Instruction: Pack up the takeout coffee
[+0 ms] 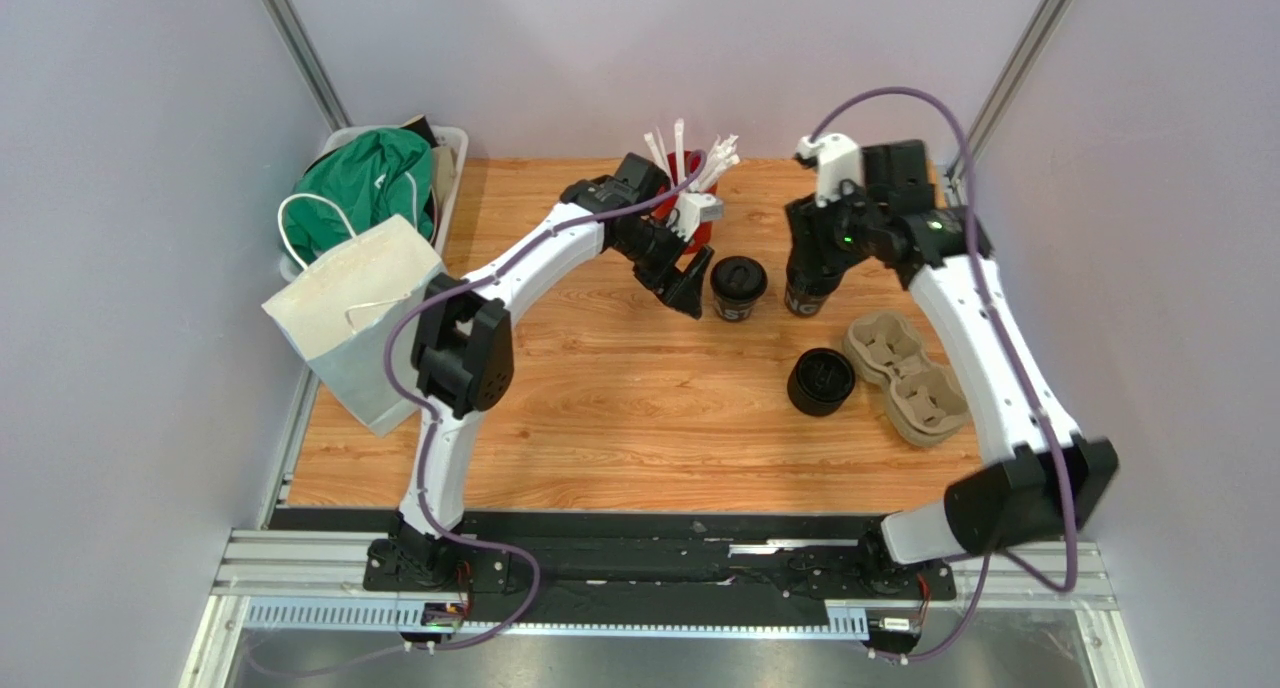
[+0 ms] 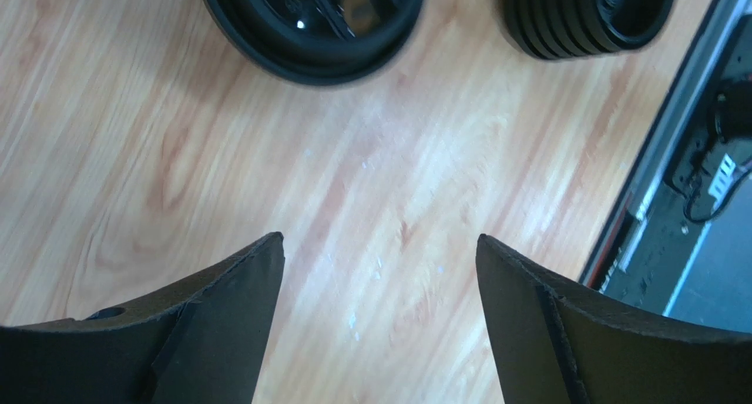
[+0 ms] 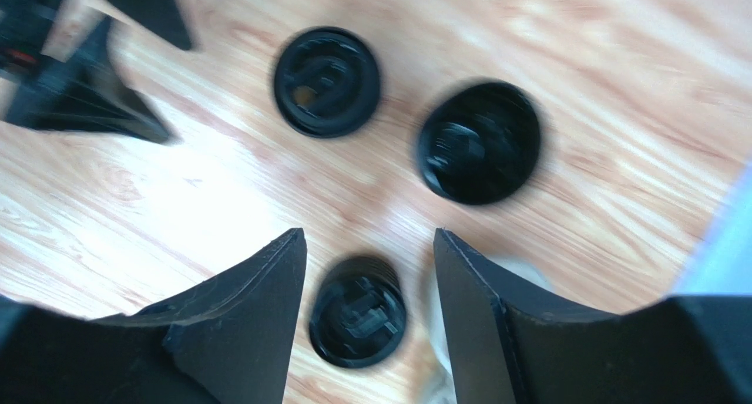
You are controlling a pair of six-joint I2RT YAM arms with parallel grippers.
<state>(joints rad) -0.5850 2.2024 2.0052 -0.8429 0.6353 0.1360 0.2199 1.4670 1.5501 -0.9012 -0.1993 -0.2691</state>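
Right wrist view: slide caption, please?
Open right gripper lined up on a stack of black lids, two cups beyond.

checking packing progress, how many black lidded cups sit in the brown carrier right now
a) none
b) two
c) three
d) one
A: both slots of the brown carrier are bare, while a lidded cup, an open cup and a stack of lids all stand on the table outside it.

Wooden table (image 1: 601, 418) with one black lidded cup, one open black cup, a stack of black lids, pulp carrier (image 1: 906, 376), red straw cup (image 1: 699, 241).
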